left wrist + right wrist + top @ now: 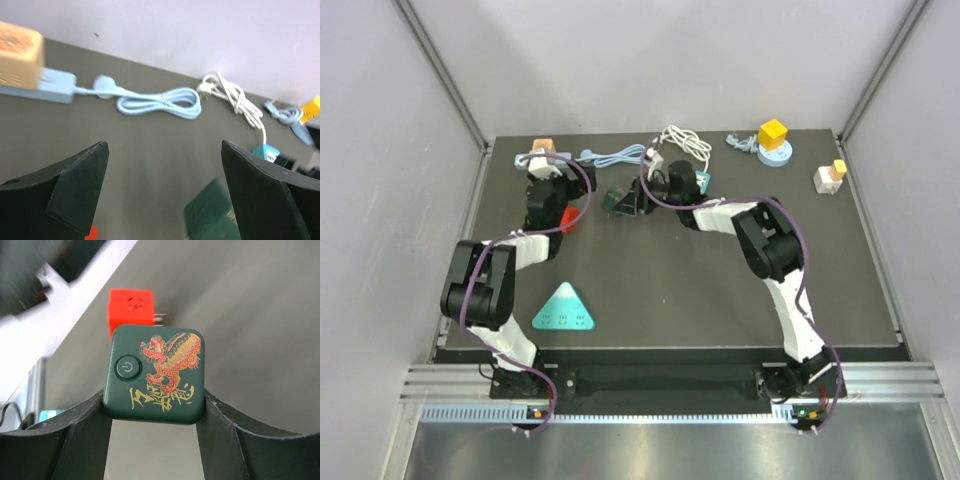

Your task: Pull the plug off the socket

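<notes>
My right gripper [155, 407] pinches the green socket block [155, 372] by its two sides, with the dragon face toward the wrist camera. Just past it the red plug [131, 310] lies on the dark table [240, 315], prongs bare, apart from the block. My left gripper [165, 150] stands spread wide, with nothing between its fingers. Farther back lies a coiled pale blue cord [160, 102].

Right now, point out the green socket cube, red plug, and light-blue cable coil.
green socket cube [155, 372], right wrist view, dragon-printed face.
red plug [131, 308], right wrist view, front face.
light-blue cable coil [150, 108], left wrist view, lower strands.
</notes>
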